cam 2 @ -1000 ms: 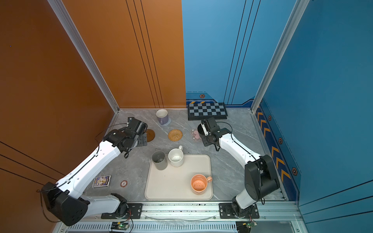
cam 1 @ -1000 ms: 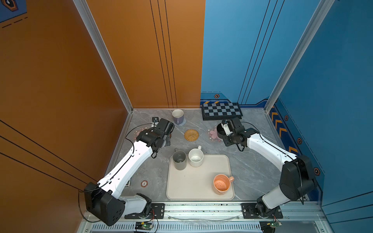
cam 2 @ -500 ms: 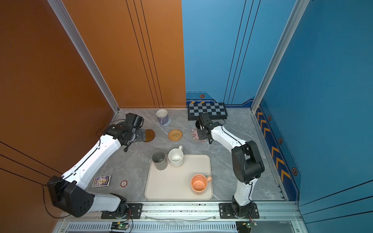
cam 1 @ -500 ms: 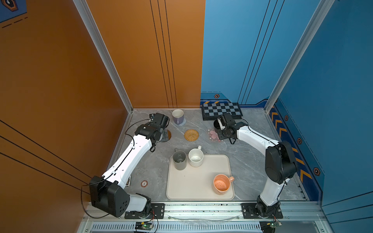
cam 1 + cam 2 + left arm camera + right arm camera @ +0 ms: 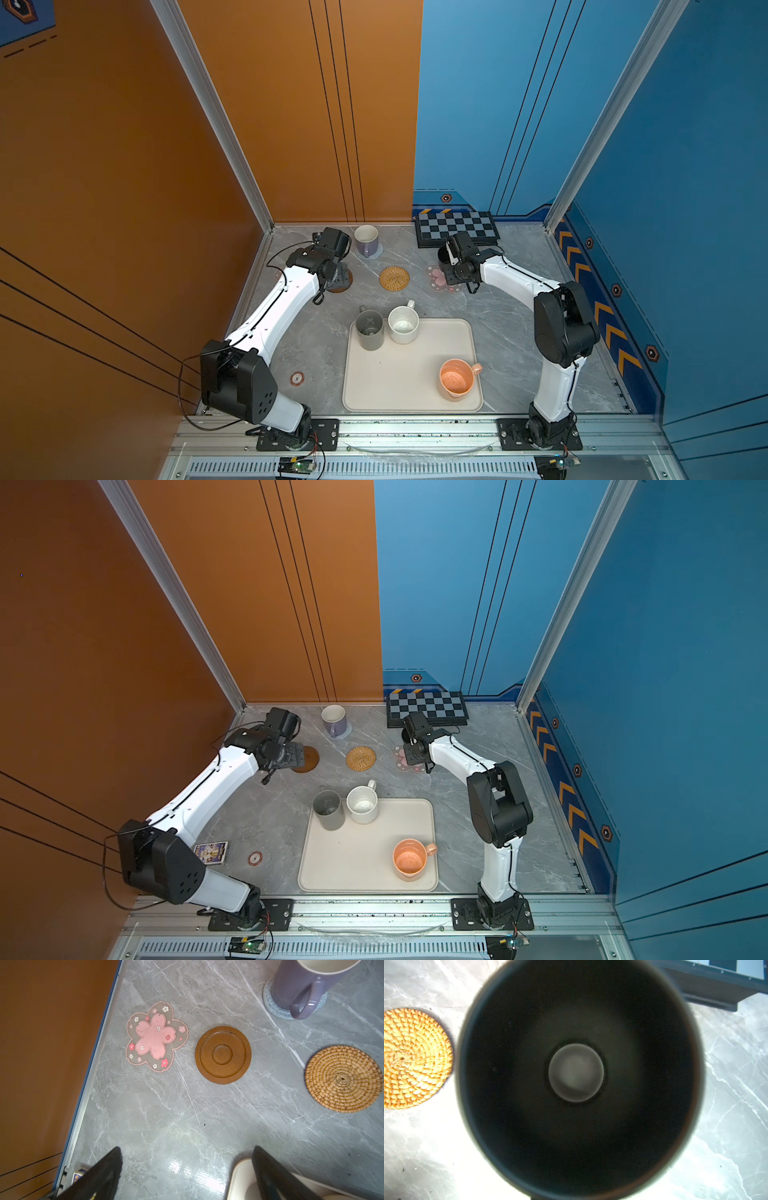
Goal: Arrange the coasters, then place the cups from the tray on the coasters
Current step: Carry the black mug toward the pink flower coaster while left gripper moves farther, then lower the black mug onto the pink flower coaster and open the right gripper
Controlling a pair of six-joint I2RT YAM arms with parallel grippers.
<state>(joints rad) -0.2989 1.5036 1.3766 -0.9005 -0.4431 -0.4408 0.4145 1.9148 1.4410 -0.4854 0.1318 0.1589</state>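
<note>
My right gripper (image 5: 451, 274) is shut on the black cup (image 5: 576, 1072), which fills the right wrist view and hangs over a pink-flower coaster (image 5: 436, 282); contact I cannot tell. My left gripper (image 5: 188, 1157) is open and empty above the table near the brown ringed coaster (image 5: 223, 1055), with the other flower coaster (image 5: 156, 1036) beside that. The lavender cup (image 5: 365, 241) stands on the grey-blue knitted coaster (image 5: 272, 1005). The rattan coaster (image 5: 394, 277) is bare. On the tray (image 5: 395, 386) stand the grey cup (image 5: 369, 330), speckled white cup (image 5: 403, 325) and peach cup (image 5: 455, 379).
A chequered board (image 5: 455, 228) lies against the far wall just behind the right gripper. A red-and-white sticker (image 5: 296, 378) and a small card (image 5: 211, 852) lie near the left arm's base. Orange and blue walls close in the far and side edges.
The right gripper has carried the black cup toward the far wall, over the flower coaster. The left gripper, still open, has drawn back toward the far left corner.
</note>
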